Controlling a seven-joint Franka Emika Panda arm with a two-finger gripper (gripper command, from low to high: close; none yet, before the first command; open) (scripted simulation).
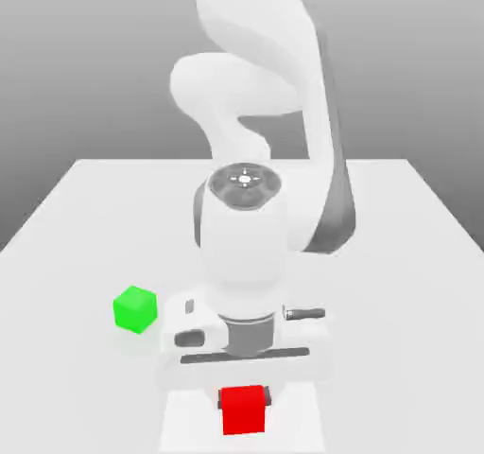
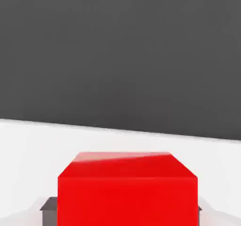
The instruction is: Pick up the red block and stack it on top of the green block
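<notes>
At the exterior view's left, the bright green cube-shaped block (image 1: 135,309) is sitting on the smooth white tabletop (image 1: 66,386), apart from the arm and with nothing stacked on it. The white robot hand is standing between that block and the exterior view's right edge, its broad body spanning crosswise above the work.

Further right and nearer the camera, the bright red cube-shaped block (image 1: 244,410) is sitting between the dark fingertips of the two-finger gripper (image 1: 245,398). The jaws are closing on the red block from two opposite sides, one pad showing at each flank; they are gripping it, in my judgement firmly enough to lift. Whether its underside is touching the table, I cannot tell.

The governing relation is this: the green block is lying off to the exterior view's left of the gripped block and farther from that camera. The coming move is therefore calling for a lift first, then a carry leftward and away from the camera. A low carry would be risking a knock against the green block's side.
</notes>
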